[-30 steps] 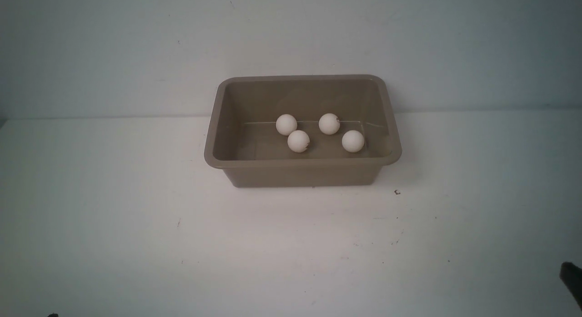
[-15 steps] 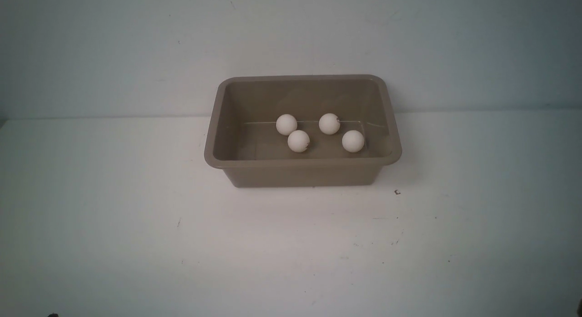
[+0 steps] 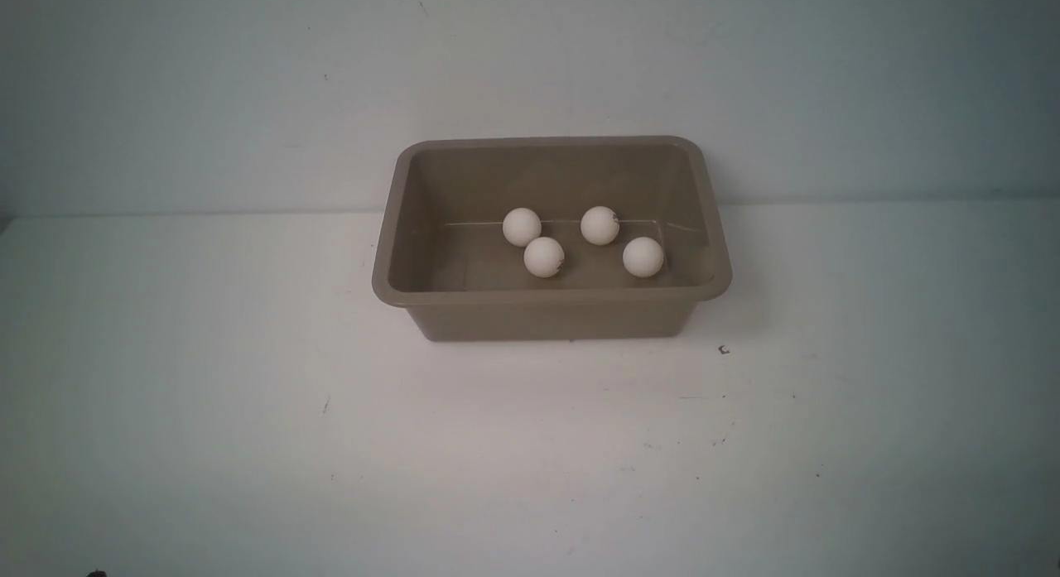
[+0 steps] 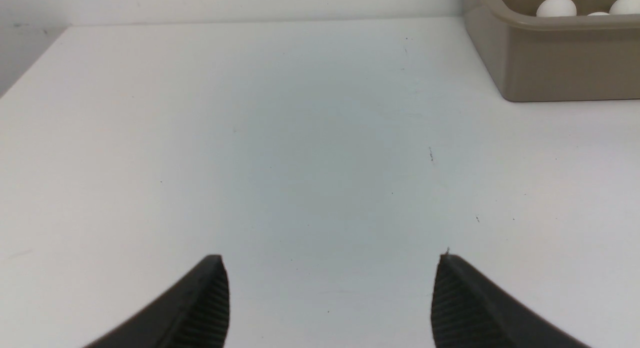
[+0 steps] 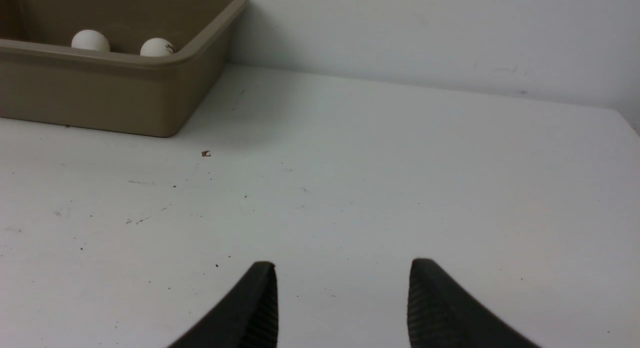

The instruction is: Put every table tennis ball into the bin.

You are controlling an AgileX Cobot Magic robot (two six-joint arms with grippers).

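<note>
All four table tennis balls lie inside the bin [image 3: 551, 300], which stands toward the far edge of the white desk [image 3: 248, 411], about midway between its left and right edges and close to the wall behind. Two balls sit toward the bin's far side: the far-left ball [image 3: 522, 227] and the far-right ball [image 3: 599, 225], which has a small dark mark on its right side. Nearer the desk's front edge sit the near-left ball [image 3: 544, 257], just beside the far-left one, and the near-right ball [image 3: 643, 257], a little apart from the others.

Neither arm shows in the front view. In its own wrist view, the left tool [image 4: 330, 288] is low over bare desk with its two dark ribbed fingers [image 4: 210, 300] spread wide apart and nothing between them; the bin's corner and the tops of a couple of balls appear well away from it, further toward the far edge. The right tool [image 5: 342, 293] also sits over bare desk, its fingers [image 5: 260, 303] parted with a clear gap, narrower than the left's, and holding nothing. The bin and balls are well apart from it too, with a small dark speck [image 5: 205, 154] on the desk between.
</note>
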